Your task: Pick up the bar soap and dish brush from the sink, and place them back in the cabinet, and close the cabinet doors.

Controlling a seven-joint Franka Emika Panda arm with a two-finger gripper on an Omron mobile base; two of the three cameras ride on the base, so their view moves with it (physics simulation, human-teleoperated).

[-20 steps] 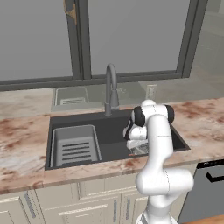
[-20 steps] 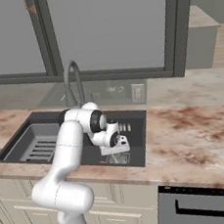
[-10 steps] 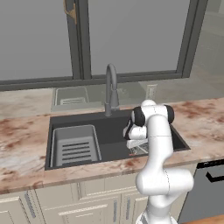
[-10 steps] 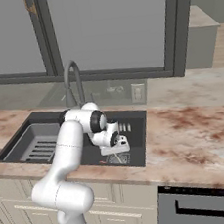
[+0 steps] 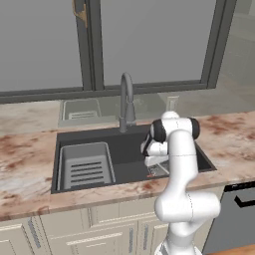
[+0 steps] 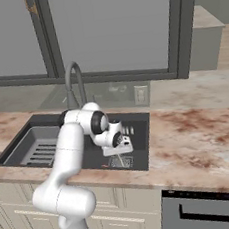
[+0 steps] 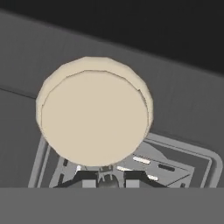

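The dish brush (image 7: 94, 116) fills the hand view, the round cream end of its handle close to the camera. My gripper (image 7: 107, 180) is shut on it at the handle, whose near end hides the grip. In the base views the gripper (image 5: 158, 167) (image 6: 119, 153) reaches down low over the right part of the dark sink (image 5: 92, 137) (image 6: 20, 141), above the drain grid (image 7: 151, 165). The bar soap (image 5: 151, 176) (image 6: 106, 164) is a tiny reddish block on the sink floor just in front of the gripper. The cabinet and its doors are out of view.
A tall curved grey faucet (image 5: 127, 99) (image 6: 74, 85) stands behind the basin. A pale slotted rack (image 5: 85, 167) (image 6: 40, 147) takes up the sink's left part. Marbled counter (image 5: 229, 134) runs on both sides, with a dishwasher front (image 6: 208, 211) to the right.
The jaws have closed from wide open to shut around the brush. The arm has stayed almost where it was over the sink's right part.
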